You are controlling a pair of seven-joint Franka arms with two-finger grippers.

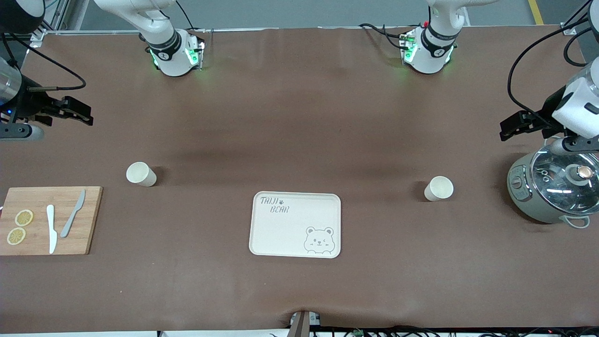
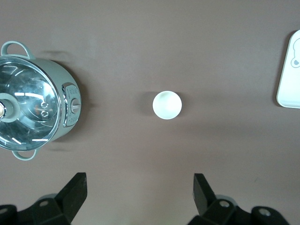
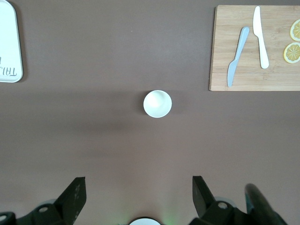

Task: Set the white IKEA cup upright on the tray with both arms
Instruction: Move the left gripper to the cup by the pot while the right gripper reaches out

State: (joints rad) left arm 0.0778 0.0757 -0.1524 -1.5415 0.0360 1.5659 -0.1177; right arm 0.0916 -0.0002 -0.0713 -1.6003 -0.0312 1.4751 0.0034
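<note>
Two white cups stand mouth-up on the brown table, one (image 1: 140,174) toward the right arm's end and one (image 1: 439,188) toward the left arm's end. Between them, nearer the front camera, lies the cream tray (image 1: 281,234) with its bear drawing; nothing is on it. My right gripper (image 1: 77,112) hangs open over bare table at its end, with its cup (image 3: 157,103) ahead of the fingers. My left gripper (image 1: 512,125) hangs open over the table beside the cooker, its cup (image 2: 167,105) ahead of it. Neither gripper holds anything. The tray's edge (image 2: 289,79) (image 3: 8,47) shows in both wrist views.
A wooden cutting board (image 1: 89,224) with two knives and two lemon slices lies at the right arm's end. A grey-green cooker (image 1: 552,192) with a glass lid stands at the left arm's end, just under the left arm.
</note>
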